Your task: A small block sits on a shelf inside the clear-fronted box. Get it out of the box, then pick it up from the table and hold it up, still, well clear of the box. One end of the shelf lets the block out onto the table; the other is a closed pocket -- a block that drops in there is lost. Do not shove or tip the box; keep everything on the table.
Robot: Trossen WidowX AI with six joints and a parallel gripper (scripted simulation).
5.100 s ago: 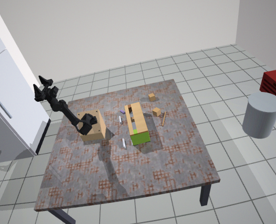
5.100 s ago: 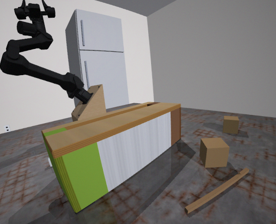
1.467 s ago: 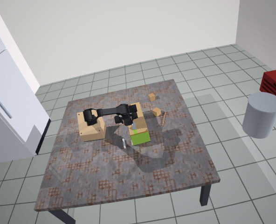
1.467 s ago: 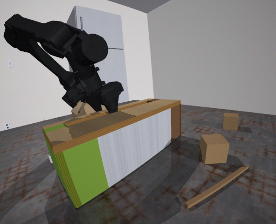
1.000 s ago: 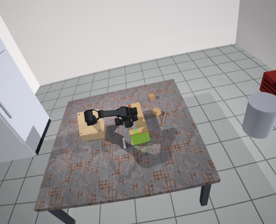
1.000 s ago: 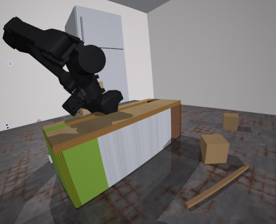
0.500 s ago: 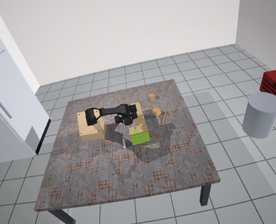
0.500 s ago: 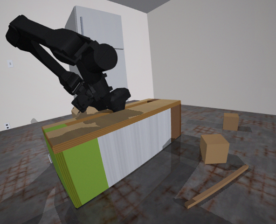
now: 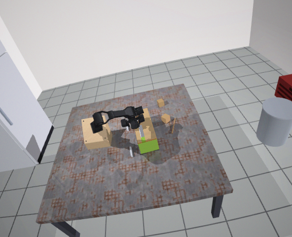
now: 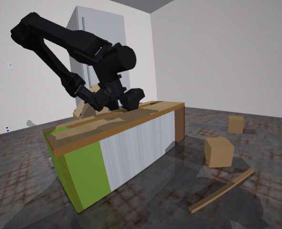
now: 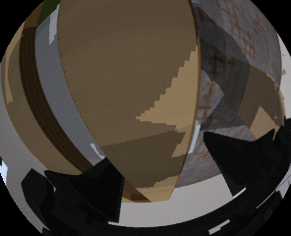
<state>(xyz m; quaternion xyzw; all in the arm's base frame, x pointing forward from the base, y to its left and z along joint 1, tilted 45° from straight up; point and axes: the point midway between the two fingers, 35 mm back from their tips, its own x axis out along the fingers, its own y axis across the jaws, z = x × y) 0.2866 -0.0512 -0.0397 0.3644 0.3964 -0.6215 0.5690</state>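
Over the wooden top of the box [image 10: 116, 123], the gripper [image 10: 122, 104] is held low with its jaws spread wide, and nothing is gripped between them. Its dark fingers are seen in the wrist view straddling the tan top panel (contact with the wood cannot be judged). The box is long and rectangular, with layered wood edges, a green end and a pale streaked front. No block on a shelf can be made out. On the mottled grey table [image 9: 115, 183], 2 tan cubes [image 10: 218, 151] [image 10: 235, 124] and a thin wooden strip [image 10: 221, 194] are seen beside the box.
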